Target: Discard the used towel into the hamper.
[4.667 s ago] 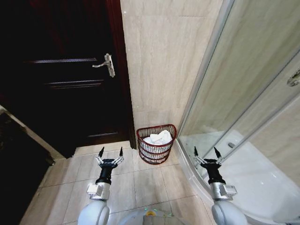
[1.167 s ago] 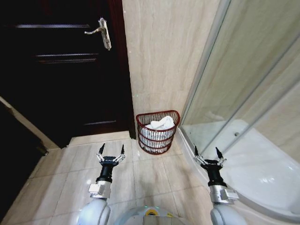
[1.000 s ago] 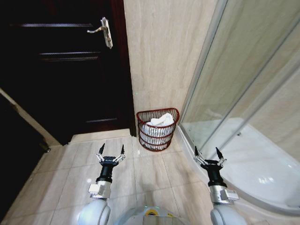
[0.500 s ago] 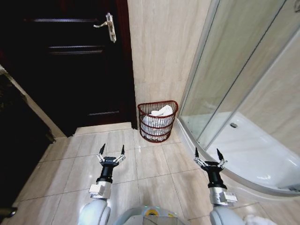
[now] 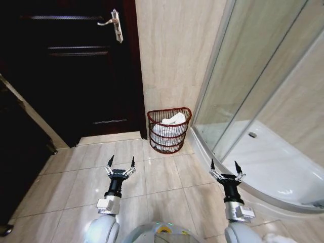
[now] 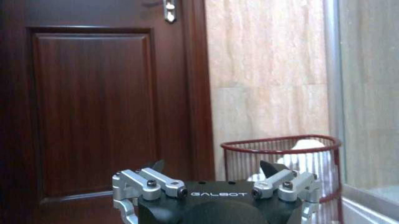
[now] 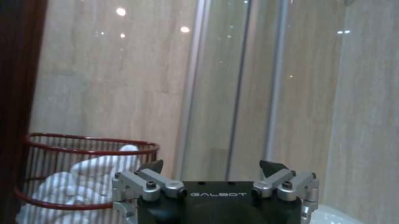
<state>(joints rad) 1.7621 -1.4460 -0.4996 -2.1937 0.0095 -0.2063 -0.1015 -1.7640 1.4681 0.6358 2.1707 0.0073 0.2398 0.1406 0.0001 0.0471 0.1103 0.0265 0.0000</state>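
Note:
The hamper [image 5: 169, 129] is a dark red wire basket standing on the floor against the tiled wall, between the door and the shower. White towel [image 5: 171, 127] is bunched inside it and pokes above the rim. The hamper [image 6: 281, 159] and the towel [image 6: 303, 159] appear beyond my left gripper [image 6: 212, 168] in the left wrist view. In the right wrist view the hamper [image 7: 80, 177] holds the towel [image 7: 81, 181] off to the side of my right gripper [image 7: 212, 168]. My left gripper [image 5: 121, 163] and right gripper [image 5: 224, 167] both hang open and hold nothing, well short of the hamper.
A dark wooden door [image 5: 71, 76] with a metal handle [image 5: 114, 23] fills the left. A curved glass shower enclosure [image 5: 263, 101] with a raised white base [image 5: 283, 172] takes the right. Beige floor tiles [image 5: 157, 177] lie between me and the hamper.
The whole head view has shifted as the camera moved, and the hamper now sits slightly higher in it. Both grippers keep their open pose and the towel stays in the hamper.

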